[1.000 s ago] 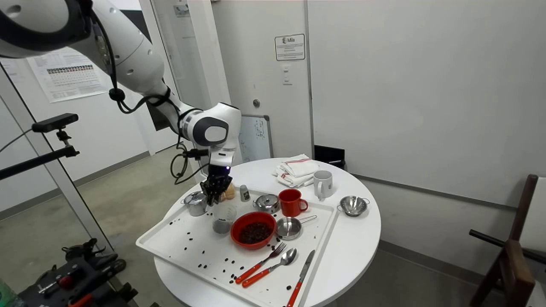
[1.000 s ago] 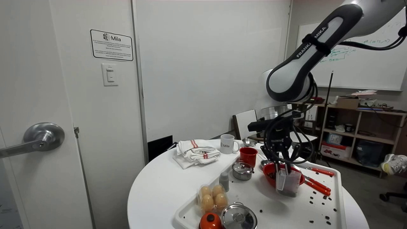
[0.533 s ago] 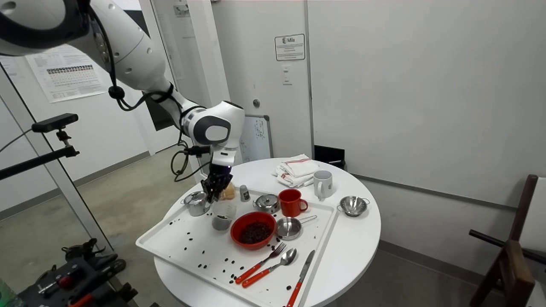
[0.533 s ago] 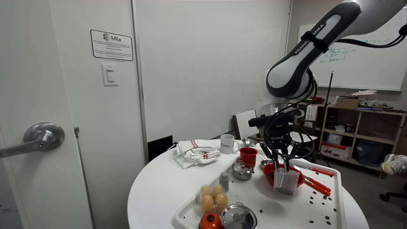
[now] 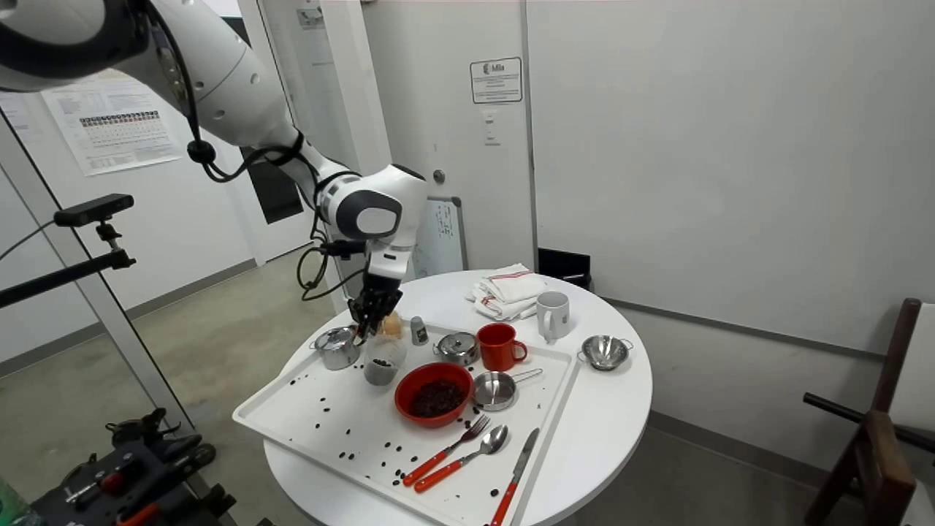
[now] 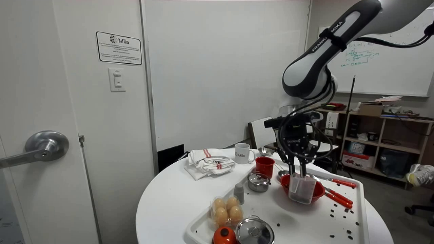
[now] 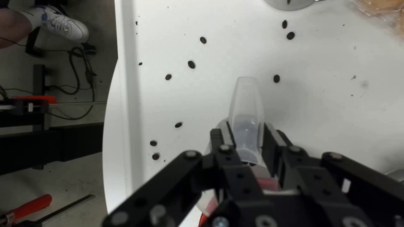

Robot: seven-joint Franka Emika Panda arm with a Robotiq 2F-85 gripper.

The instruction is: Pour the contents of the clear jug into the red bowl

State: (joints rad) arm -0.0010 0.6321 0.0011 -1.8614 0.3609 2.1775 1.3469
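Plastic, probably, so light, stiff and slick: best to hold the clear jug (image 6: 301,189) by its apparent handle (image 7: 247,97), clasped in the claw (image 7: 247,135) near the wrist view's centre.

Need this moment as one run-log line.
gripper: shut on clear jug | red bowl: holds dark beans | jug: beside bowl, few beans visible inside | pour: none visible

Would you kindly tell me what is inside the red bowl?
In an exterior view, small dark beans lie in the bottom of the red bowl. Whatever is beneath them is covered and cannot be seen.
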